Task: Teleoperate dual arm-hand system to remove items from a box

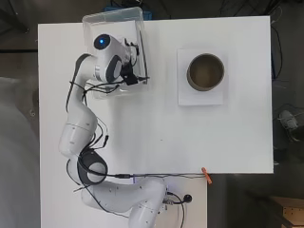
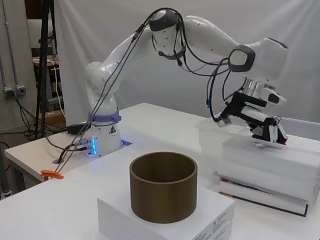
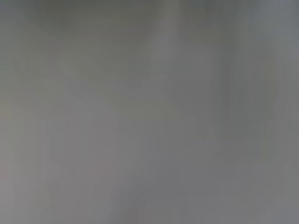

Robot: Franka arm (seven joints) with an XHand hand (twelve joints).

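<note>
A clear plastic box stands at the table's far left corner; in the side view the box rests on a stack of books. My hand is over the box's right part, and from the side the hand dips to its rim. The arm covers most of the box from above, but something white inside it shows. The wrist view gives only a blurred grey surface.
A brown open cylinder sits on a white block at the far right, nearest the camera in the side view, cylinder on block. An orange clip holds a cable at the near table edge.
</note>
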